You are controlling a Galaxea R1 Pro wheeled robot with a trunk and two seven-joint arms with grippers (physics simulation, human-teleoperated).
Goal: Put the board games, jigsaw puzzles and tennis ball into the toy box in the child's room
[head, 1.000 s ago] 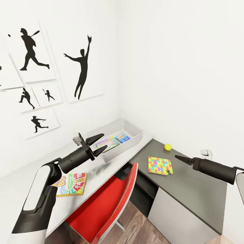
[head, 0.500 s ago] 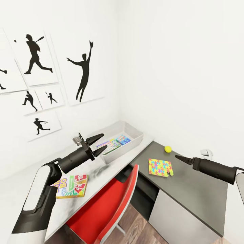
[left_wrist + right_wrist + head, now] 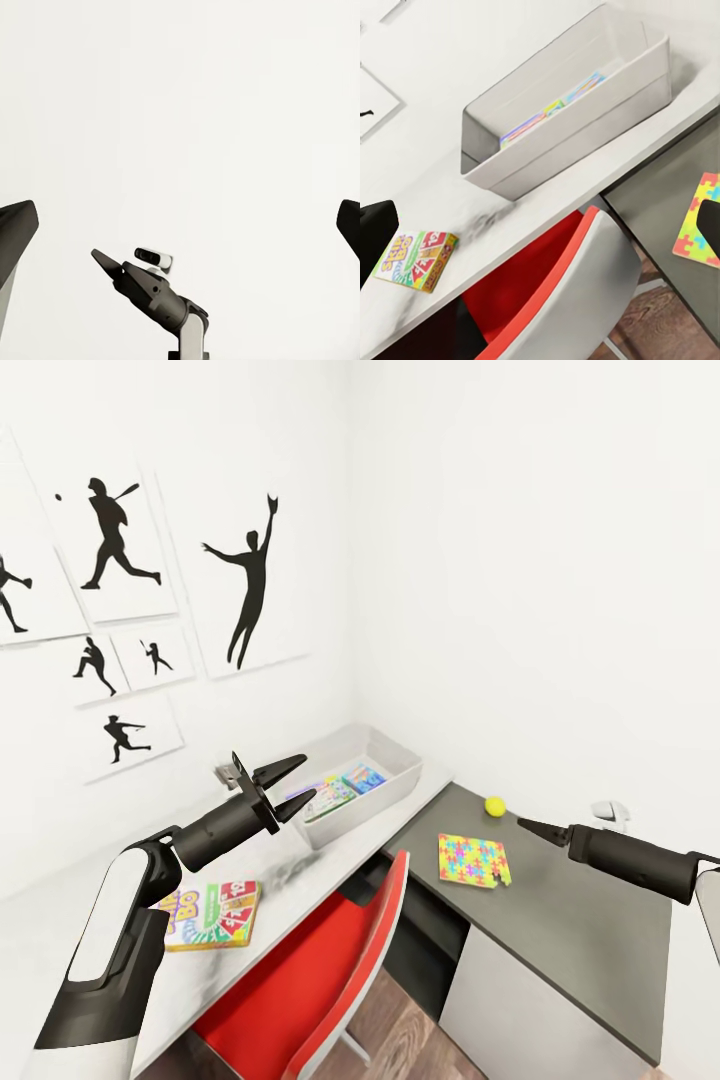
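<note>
The shallow light grey toy box [image 3: 385, 755] sits on the light grey surface [image 3: 300, 865] at the wall corner, flat printed game boxes [image 3: 340, 790] inside it. The yellow-green-red "SKIP BO" box [image 3: 208, 915] lies to its left on that surface. On the dark grey wing [image 3: 560, 900] to the right, the multicoloured jigsaw puzzle square [image 3: 473, 859] lies in front of the small yellow-green tennis ball [image 3: 494, 806].

White walls, wood floor [image 3: 400, 1020] — red chair [image 3: 310, 970].

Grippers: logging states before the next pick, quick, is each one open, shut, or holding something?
Left gripper: open, fingers spread, nothing between them, raised above the table.
Right gripper: fingers spread wide apart, open, holding nothing.
</note>
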